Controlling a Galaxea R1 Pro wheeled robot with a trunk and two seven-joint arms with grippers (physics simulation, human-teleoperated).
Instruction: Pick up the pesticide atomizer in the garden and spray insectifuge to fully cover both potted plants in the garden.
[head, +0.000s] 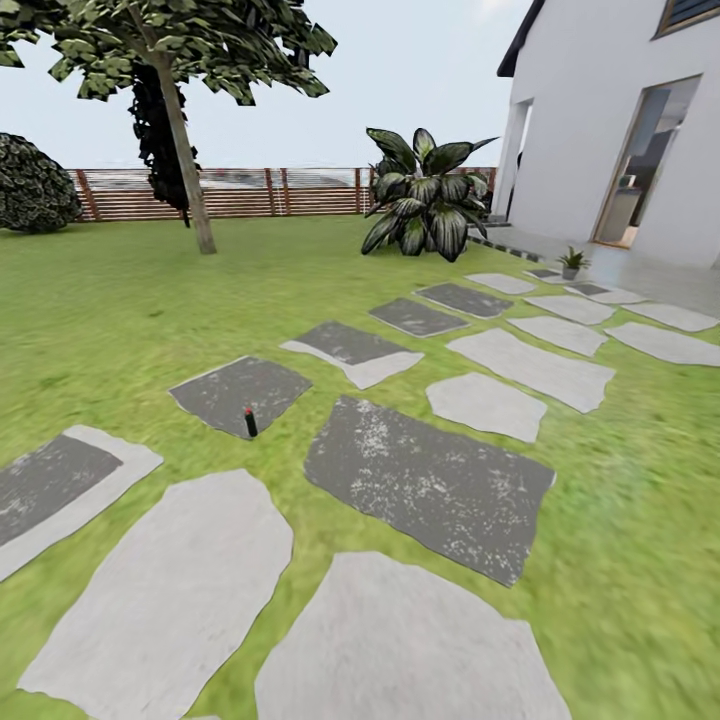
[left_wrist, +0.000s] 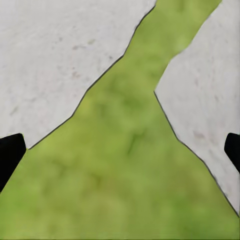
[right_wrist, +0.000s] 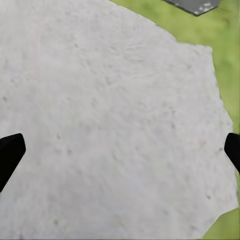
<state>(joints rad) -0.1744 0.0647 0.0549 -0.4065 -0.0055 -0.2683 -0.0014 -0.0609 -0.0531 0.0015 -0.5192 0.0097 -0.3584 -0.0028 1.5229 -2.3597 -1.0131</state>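
Green lawn (head: 120, 300) spreads across the garden, crossed by a path of irregular grey stepping stones (head: 430, 480). On the lawn, a small dark upright bottle with a red tip, apparently the pesticide atomizer (head: 250, 422), stands at the near edge of a dark stone (head: 240, 392), well ahead of the robot and slightly to the left. Far along the path, near the white house (head: 600, 130), sits one small potted plant (head: 572, 262) in a grey pot. Beside it, further left, grows a big dark broad-leaved shrub (head: 425, 195). A tree (head: 185, 120) and a brown slat fence (head: 240, 192) close the background.

From the left wrist, the left gripper (left_wrist: 120, 152) hangs over a grass strip between two pale stones, its dark fingertips (left_wrist: 10, 152) wide apart, holding nothing. From the right wrist, the right gripper (right_wrist: 120, 152) hangs over a pale stone (right_wrist: 110, 120), its jaws likewise spread and empty.
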